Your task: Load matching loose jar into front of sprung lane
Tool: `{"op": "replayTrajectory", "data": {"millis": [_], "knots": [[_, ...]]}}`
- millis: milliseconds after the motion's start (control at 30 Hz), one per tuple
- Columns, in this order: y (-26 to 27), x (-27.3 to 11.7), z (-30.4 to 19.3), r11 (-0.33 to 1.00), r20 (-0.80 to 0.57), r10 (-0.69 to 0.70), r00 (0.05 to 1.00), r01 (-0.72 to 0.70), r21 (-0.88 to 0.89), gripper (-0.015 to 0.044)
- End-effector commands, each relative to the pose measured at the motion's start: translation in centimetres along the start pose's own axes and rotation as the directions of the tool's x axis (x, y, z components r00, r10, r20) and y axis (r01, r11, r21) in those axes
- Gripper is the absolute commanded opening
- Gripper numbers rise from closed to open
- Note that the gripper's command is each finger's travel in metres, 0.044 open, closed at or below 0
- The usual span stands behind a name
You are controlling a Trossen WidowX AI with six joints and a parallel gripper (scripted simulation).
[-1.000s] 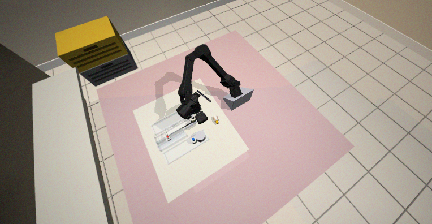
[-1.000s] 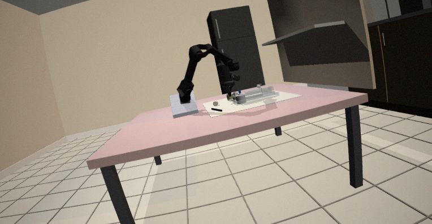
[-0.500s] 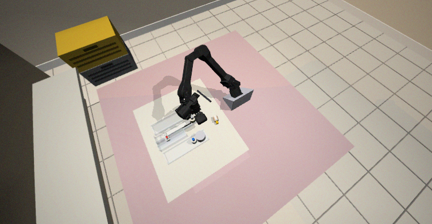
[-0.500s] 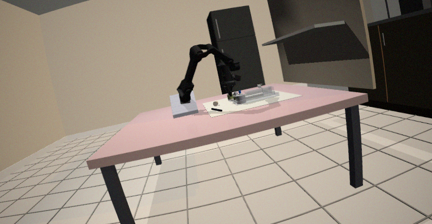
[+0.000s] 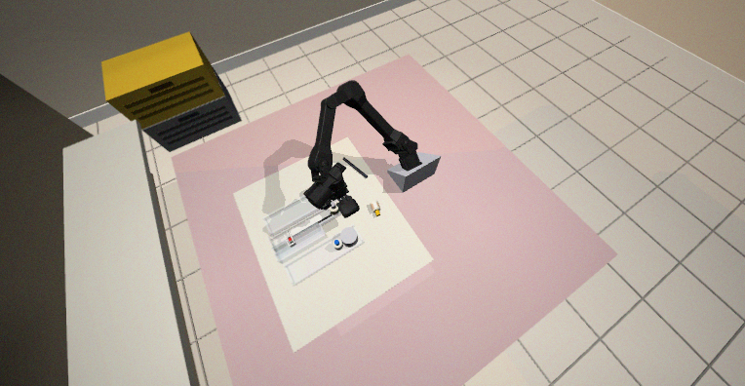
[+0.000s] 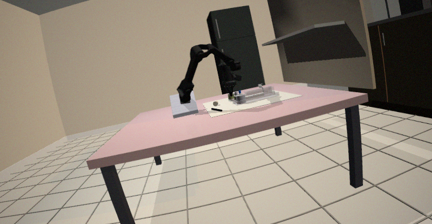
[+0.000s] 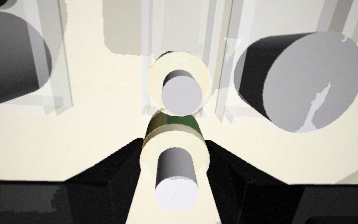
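My gripper point(image 7: 174, 145) point(image 6: 230, 93) is shut on a green jar point(image 7: 176, 131) with a cream shoulder and pale grey knob; in the exterior view its olive body point(image 6: 230, 97) shows below the fingers. The held jar is upright at the front end of the clear middle lane point(image 7: 146, 35). A like jar point(image 7: 156, 75) stands in that lane just behind it, with cream top and grey knob. In the wrist view the two jars overlap or nearly touch; a gap cannot be told. The held jar hides part of the low front stop. Its base height and the pusher plate cannot be made out.
Large grey cylinders point(image 7: 17, 55) point(image 7: 315, 80) point(image 5: 349, 237) point(image 6: 241, 98) stand either side of the lane. A blue-knobbed jar point(image 5: 336, 244) is beside one. A red-marked piece point(image 5: 290, 239) is among the clear lanes. A small white-and-yellow object point(image 5: 374, 209) and a black bar point(image 5: 355, 167) lie on the cream mat point(image 5: 385, 263).
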State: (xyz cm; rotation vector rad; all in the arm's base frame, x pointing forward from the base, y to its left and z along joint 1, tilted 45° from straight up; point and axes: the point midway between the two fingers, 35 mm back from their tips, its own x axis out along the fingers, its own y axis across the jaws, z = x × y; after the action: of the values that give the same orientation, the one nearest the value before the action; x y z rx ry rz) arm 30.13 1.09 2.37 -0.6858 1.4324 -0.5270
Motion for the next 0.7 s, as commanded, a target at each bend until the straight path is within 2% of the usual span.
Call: {"op": "replayTrajectory", "data": {"millis": [0,667], "knots": [[-0.05,-0.16,0.80,1.000,0.017,-0.003,1.000,0.003,0.009,0.0000],[-0.07,-0.21,1.52,1.000,0.017,-0.003,1.000,0.003,0.009,0.0000]]}}
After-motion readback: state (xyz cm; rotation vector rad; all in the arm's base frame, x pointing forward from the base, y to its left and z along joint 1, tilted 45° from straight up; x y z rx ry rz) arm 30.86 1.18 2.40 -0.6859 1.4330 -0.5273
